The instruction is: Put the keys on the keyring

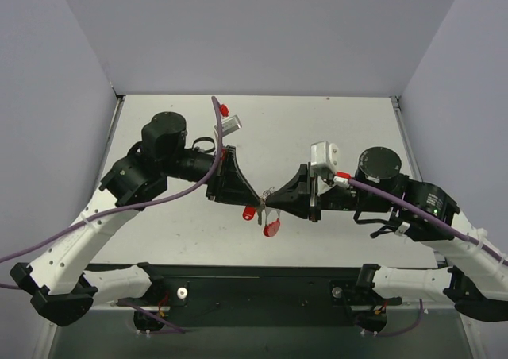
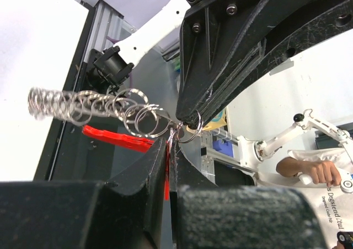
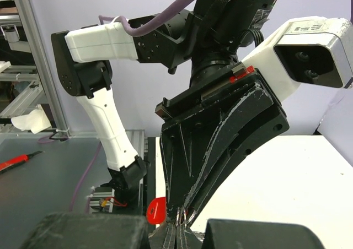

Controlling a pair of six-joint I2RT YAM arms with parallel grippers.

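Nearest to the cam in the left wrist view were the dark, blurred fingers (image 2: 138,183) of the left gripper (image 2: 170,166). They stood narrow w/ only a slit between them, and a thin red strip showed inside that slit. In the top view the key (image 1: 249,213) sat just beside this gripper's tip, on the side toward the arm bases. It was a very small pc w/ a bright red head, and its short metal part showed beside the head. In the right wrist view the rounded red head peeked out beside the same tip, partly hidden by a finger. So the left gripper looked closed on the key.

The right gripper (image 1: 269,202) had its jaws fully together and met the left one tip to tip over the middle of the table (image 1: 333,121), both raised off it. It pinched the keyring (image 2: 110,111) by the chain; a silver ring came directly out of its tip. The chain was thin silver wire rings linked one into another, ending in a small tight coil. The curved bright red band (image 1: 272,228) hung under the right gripper's tip.

Counted: 1 key, 1 keyring (1 chain, 1 red band), 2 grippers. The rings overlapped too much for an exact no.
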